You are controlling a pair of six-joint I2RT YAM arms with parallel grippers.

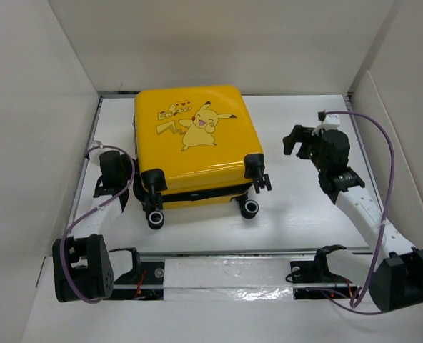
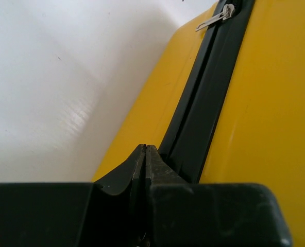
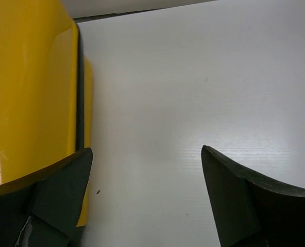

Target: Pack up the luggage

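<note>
- My left jaws are clenched: the two fingers (image 2: 122, 174) press flat against each other with nothing between them.
- The luggage (image 1: 190, 143) sits just to the right of my left jaws. It lies flat and closed on the table (image 1: 304, 207), with the Pikachu print (image 1: 197, 125) facing up.
- Straight ahead of my left fingertips runs the black zipper band (image 2: 204, 103), with yellow shell on both sides of it. The tips are right at the band, but I cannot tell whether they touch it.
- Farther along that band, away from my left jaws, hangs a silver zipper pull (image 2: 214, 19).
- My right jaws are released and spread wide, with only bare table between the fingers (image 3: 65, 188).
- The luggage is off to the left of my right jaws; its yellow side shows past the left finger, apart from it.
- The black wheels (image 1: 155, 219) point toward my bases, nearer to me than either pair of jaws.
</note>
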